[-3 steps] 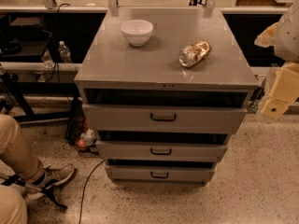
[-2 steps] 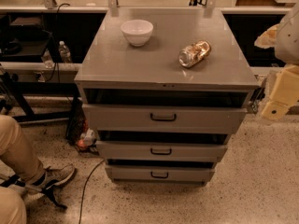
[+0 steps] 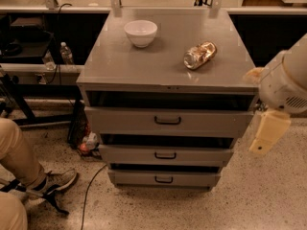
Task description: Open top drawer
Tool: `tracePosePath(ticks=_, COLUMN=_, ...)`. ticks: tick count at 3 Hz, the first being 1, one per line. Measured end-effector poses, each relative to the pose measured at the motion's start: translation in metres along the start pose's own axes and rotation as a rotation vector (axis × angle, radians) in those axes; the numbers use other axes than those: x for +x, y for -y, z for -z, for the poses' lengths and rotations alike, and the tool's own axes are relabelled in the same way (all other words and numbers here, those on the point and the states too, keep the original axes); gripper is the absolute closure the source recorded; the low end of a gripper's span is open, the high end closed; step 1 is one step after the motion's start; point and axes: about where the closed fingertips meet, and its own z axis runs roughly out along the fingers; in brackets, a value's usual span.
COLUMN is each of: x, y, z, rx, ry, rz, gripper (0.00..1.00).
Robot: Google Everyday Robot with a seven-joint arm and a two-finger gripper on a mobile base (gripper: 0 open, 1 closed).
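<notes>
The grey metal cabinet stands in the middle of the camera view with three drawers stacked down its front. The top drawer is the widest, with the tallest front and a centred black bar handle. A dark gap shows above its front panel. My gripper hangs from the cream arm at the right edge of the view. It is to the right of the top drawer's front, level with it and apart from it, holding nothing that I can see.
A white bowl and a crumpled shiny can lying on its side sit on the cabinet top. Two narrower drawers lie below. A person's leg and shoe are at the lower left. A cable runs on the floor, and a water bottle stands behind on the left.
</notes>
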Motion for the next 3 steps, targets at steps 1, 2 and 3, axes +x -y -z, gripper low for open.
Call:
tracePosePath(ticks=1, x=0.008, y=-0.016, z=-0.063, rx=-0.041, ry=0.068, rz=0.011, gripper=0.0)
tracePosePath(ticks=2, x=0.009, y=-0.019, z=-0.1, rx=-0.04, ry=0.129, rz=0.018, gripper=0.0)
tracePosePath(ticks=3, x=0.009, y=-0.019, z=-0.1, rx=-0.04, ry=0.129, rz=0.018, gripper=0.0)
